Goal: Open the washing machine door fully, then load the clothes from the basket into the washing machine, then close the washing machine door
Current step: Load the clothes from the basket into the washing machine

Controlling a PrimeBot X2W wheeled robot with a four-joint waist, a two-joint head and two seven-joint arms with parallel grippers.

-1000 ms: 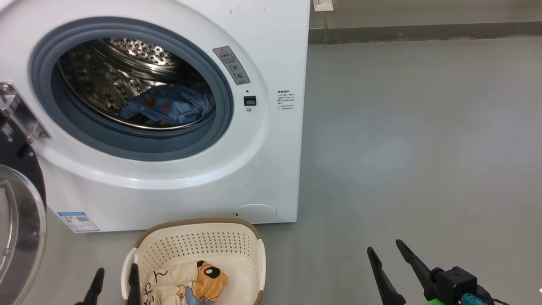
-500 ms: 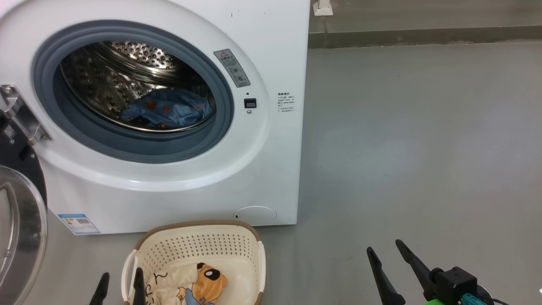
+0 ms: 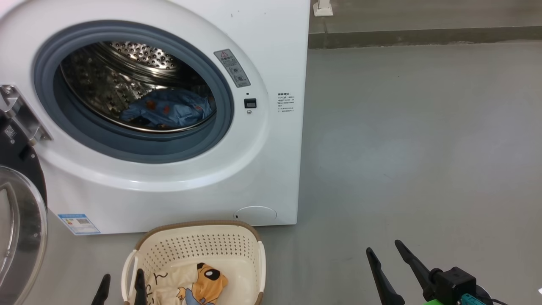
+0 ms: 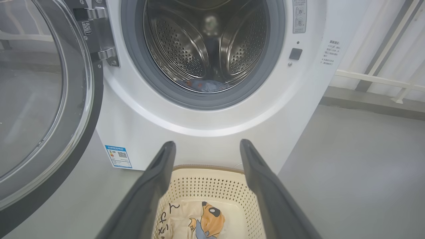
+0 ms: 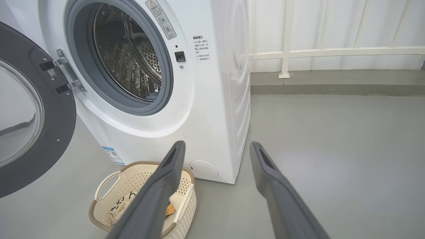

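Left of the big white front-loading washing machine (image 3: 169, 199), its round black-rimmed glass door (image 3: 21, 237) is cut by the frame edge; before it, the cream perforated plastic basket (image 3: 199, 245) runs off the bottom edge.

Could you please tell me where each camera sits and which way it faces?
Head view: on the head, looking down at the big white front-loading washing machine and cream perforated basket; left tool, right tool at bottom.
Left wrist view: left wrist, facing the perforated steel drum head-on over the basket; own fingers.
Right wrist view: right wrist, facing the machine obliquely; own fingers.
Shared: the open round black-rimmed glass door.
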